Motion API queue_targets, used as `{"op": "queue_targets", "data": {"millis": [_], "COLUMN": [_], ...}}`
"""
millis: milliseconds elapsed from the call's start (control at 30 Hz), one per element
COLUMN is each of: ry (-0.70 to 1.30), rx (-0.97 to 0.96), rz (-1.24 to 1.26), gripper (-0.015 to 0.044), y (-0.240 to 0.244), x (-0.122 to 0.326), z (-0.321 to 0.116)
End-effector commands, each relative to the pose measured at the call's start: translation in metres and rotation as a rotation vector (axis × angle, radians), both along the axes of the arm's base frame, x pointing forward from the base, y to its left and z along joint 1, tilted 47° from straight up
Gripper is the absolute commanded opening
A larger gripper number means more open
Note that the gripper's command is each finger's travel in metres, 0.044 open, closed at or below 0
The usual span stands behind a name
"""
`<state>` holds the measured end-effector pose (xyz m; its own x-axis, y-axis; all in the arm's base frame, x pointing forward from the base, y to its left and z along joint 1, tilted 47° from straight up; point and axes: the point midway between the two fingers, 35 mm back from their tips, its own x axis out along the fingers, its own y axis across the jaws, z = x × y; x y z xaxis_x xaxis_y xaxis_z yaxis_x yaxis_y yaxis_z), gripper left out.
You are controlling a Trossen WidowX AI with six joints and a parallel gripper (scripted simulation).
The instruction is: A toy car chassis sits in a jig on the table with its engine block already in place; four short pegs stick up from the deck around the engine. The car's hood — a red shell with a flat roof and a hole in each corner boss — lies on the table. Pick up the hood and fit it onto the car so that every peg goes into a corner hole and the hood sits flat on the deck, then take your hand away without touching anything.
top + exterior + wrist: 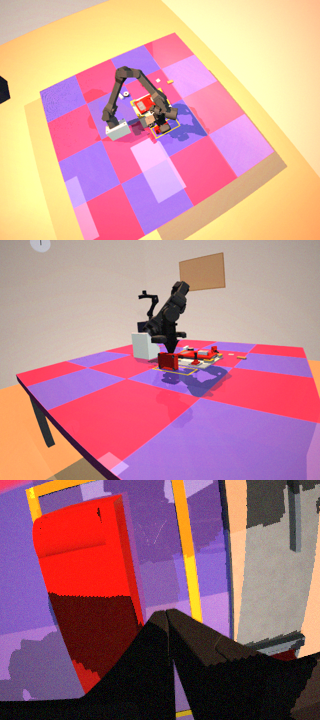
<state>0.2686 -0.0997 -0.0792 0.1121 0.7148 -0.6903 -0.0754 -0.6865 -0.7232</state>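
Observation:
The red hood [157,129] [168,361] [85,570] stands on its edge inside the yellow outline [168,132] [184,530], its hollow underside and corner bosses facing the exterior camera. My gripper [171,352] [166,620] is shut and empty. Its tips are low, near the hood's upper edge on the jig side; whether they touch it I cannot tell. In the top view the wrist hides the tips and part of the hood. The red chassis [147,103] [184,354] sits in the jig, with a grey block [202,352] on its deck. The four pegs are too small to make out.
The pale jig plate [204,366] [272,590] is close beside the gripper. A red-based black post [195,361] stands at its near side. A white roll [125,93], a white bar [121,96], a white piece [158,80] and an orange block [170,81] lie beyond.

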Motion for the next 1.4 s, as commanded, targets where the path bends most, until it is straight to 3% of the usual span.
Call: {"op": "queue_targets", "data": {"millis": [0,1367], "ry": [-0.001,-0.002], "rx": [-0.003,-0.005], "rz": [0.005,0.005], "gripper": [0.0000,0.0000], "y": [-0.004,-0.025], "x": [0.000,-0.002], "z": [-0.004,-0.026]}}
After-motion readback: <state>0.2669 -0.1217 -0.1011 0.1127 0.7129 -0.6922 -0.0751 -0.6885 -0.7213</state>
